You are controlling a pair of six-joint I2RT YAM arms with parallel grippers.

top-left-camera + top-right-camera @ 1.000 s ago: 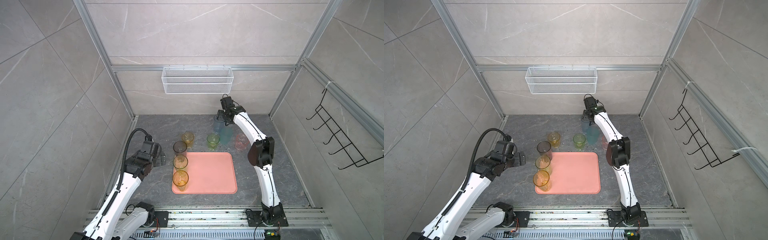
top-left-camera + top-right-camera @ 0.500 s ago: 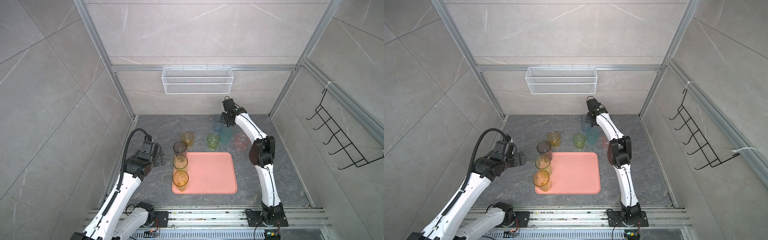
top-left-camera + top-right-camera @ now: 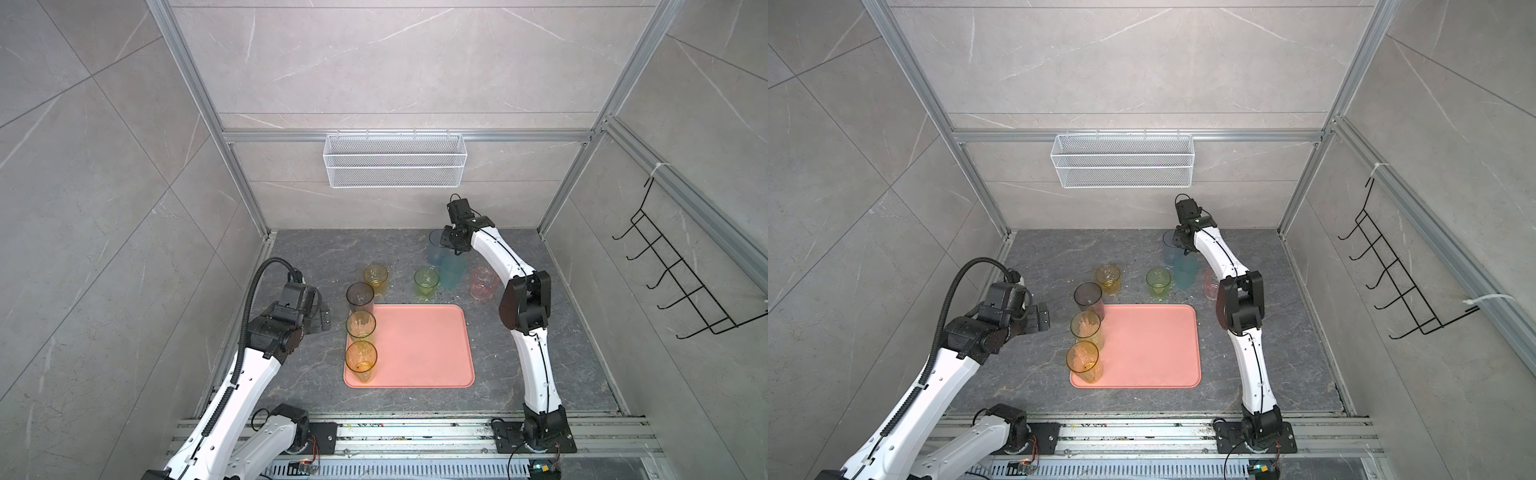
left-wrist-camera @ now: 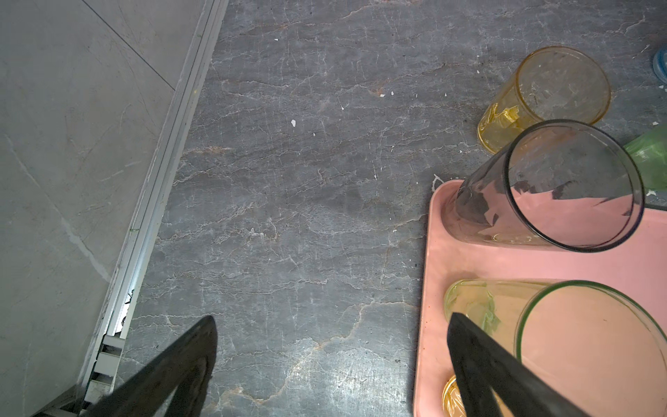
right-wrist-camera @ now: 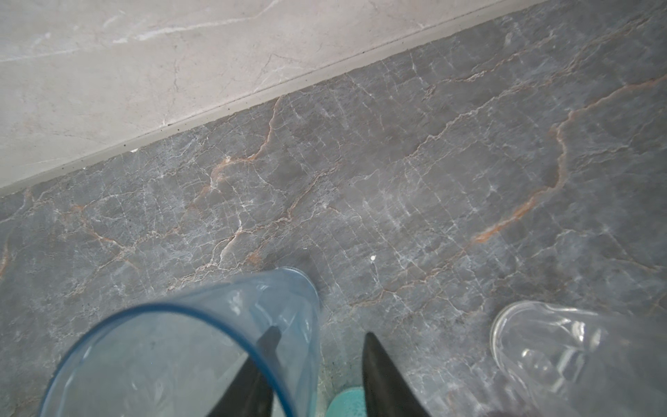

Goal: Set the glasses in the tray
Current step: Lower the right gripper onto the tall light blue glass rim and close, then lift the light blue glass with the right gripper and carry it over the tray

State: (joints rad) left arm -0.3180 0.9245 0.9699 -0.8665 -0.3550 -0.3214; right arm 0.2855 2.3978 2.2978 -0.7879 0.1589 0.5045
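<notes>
Fingers (image 5: pixel 382 375) of right gripper (image 5: pixel 321 334) straddle blue glass (image 5: pixel 285 299) wall: one inside, one outside, not yet pinching. Left gripper (image 4: pixel 332 317) spread wide, empty, beside tray (image 4: pixel 469 260).

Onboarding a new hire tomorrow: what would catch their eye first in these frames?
The salmon tray in the middle, with three tall tumblers lined along its left edge. At the back, the right gripper straddles the rim of the blue tumbler, one finger inside, one outside.
</notes>
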